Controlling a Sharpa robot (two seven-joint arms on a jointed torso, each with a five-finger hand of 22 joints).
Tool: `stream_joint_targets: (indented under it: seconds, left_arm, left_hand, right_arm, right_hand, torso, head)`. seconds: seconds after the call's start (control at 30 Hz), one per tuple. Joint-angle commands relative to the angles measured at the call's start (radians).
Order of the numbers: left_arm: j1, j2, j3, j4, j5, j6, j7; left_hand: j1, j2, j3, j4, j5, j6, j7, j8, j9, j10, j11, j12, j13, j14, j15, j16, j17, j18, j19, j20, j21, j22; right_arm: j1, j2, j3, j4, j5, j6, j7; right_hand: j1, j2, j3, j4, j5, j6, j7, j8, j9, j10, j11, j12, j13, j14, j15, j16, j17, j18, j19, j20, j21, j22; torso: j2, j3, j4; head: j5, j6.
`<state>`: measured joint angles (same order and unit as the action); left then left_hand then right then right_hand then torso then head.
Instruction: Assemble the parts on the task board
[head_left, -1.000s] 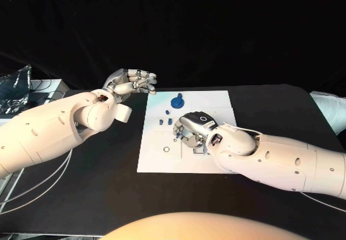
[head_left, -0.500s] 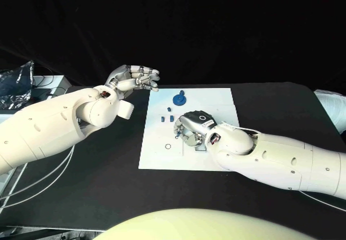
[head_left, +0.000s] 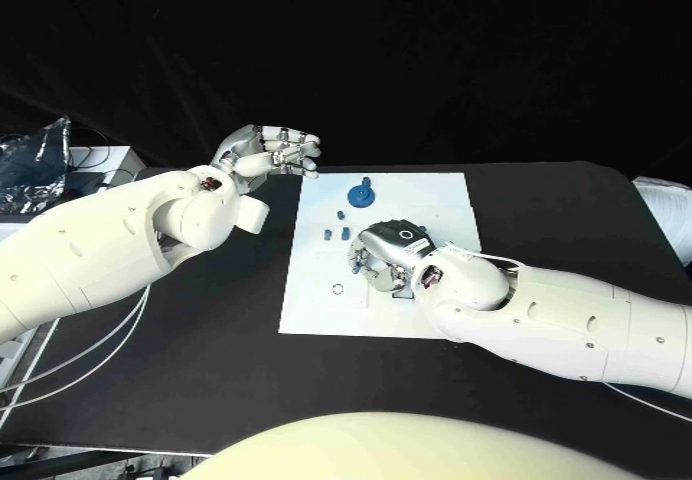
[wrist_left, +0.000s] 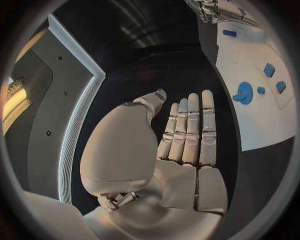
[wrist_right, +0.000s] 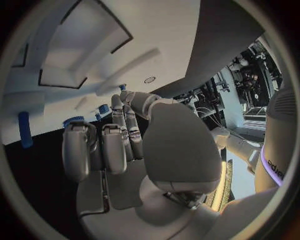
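With my right hand (head_left: 387, 252) curled low over the task board (head_left: 433, 205) at frame centre, its grasp impossible to tell, and my left hand (head_left: 270, 153) empty, fingers straight, upper left, I feared knocking the blue parts (head_left: 359, 192) loose.

Black table (head_left: 216, 350) against black drapery (head_left: 433, 80); cluttered white shelf (head_left: 87, 160) at one side.
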<state>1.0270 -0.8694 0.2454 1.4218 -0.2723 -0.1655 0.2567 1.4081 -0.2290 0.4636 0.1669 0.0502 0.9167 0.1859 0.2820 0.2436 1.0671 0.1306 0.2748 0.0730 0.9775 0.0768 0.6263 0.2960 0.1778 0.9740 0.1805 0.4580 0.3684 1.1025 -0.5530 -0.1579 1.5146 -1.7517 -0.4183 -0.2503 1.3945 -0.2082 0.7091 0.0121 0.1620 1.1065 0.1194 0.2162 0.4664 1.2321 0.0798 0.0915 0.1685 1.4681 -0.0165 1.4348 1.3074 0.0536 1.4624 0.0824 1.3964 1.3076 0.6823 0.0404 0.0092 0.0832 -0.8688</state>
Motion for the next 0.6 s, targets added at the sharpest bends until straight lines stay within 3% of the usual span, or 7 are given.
stream_joint_targets:
  seconds: [0.03,0.6]
  left_arm:
    - [0.000,0.001,0.001,0.002,0.007,0.009,0.000]
    - [0.000,-0.001,0.001,0.004,0.009,0.015,-0.003]
  left_hand:
    - [0.006,0.001,-0.006,0.000,0.001,0.000,0.007,0.001,-0.001,0.000,0.004,-0.005,-0.001,0.004,0.006,-0.003,0.002,0.003,0.008,-0.001,-0.005,-0.001]
    - [0.005,0.000,-0.009,0.002,0.001,-0.003,0.009,-0.001,-0.003,-0.002,0.006,-0.008,-0.001,0.002,0.007,-0.007,0.003,0.003,0.008,0.000,-0.009,-0.004]
  right_arm:
    - [-0.001,0.000,0.000,0.004,-0.015,0.013,-0.001]
    - [-0.002,0.010,0.000,-0.014,-0.032,0.012,-0.011]
  right_hand:
    - [-0.006,0.008,0.003,-0.004,0.006,0.001,0.003,0.003,0.001,0.035,-0.024,0.002,0.001,0.049,-0.007,0.002,0.004,-0.015,0.053,-0.007,-0.003,0.175]
    - [-0.006,0.008,0.003,-0.004,0.006,0.001,0.003,0.003,0.001,0.035,-0.024,0.002,0.001,0.049,-0.007,0.002,0.004,-0.015,0.053,-0.007,-0.003,0.175]
  torso:
    - [-0.001,-0.0005,0.0002]
    - [0.000,-0.0007,0.0006]
  head:
    - [0.001,-0.002]
    - [0.001,-0.004]
